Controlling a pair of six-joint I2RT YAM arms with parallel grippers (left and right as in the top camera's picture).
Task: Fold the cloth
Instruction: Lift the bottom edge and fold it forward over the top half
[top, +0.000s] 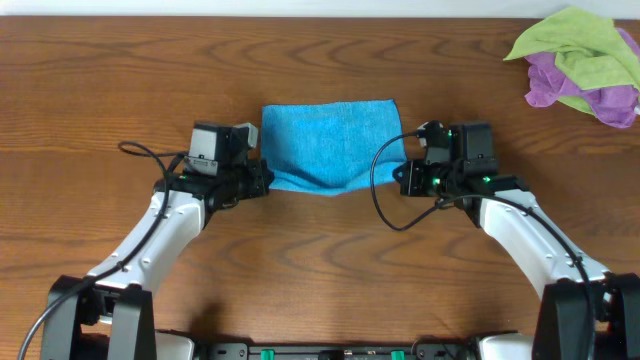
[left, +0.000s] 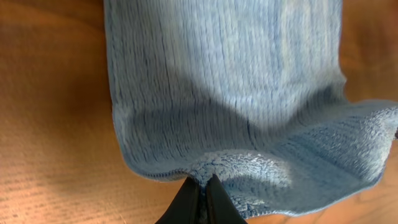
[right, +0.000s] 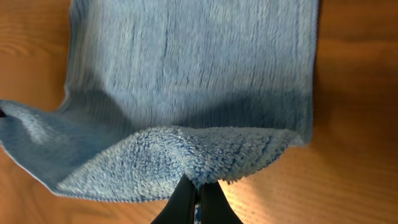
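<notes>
The left gripper (top: 266, 182) is clamped shut on the near left corner of the cloth (top: 330, 140), whose edge curls up to its fingertips. The blue fabric has its near edge lifted off the table (top: 320, 260) by both grippers and spans the gap between them. The right gripper (top: 403, 172) is likewise pinched tight on the near right corner.

Both near corners of the cloth (top: 330, 145) hide under the left gripper (top: 266, 182) and right gripper (top: 402, 178); the purple cloth (top: 545, 88) lies mostly buried under the green cloth (top: 580, 45)
</notes>
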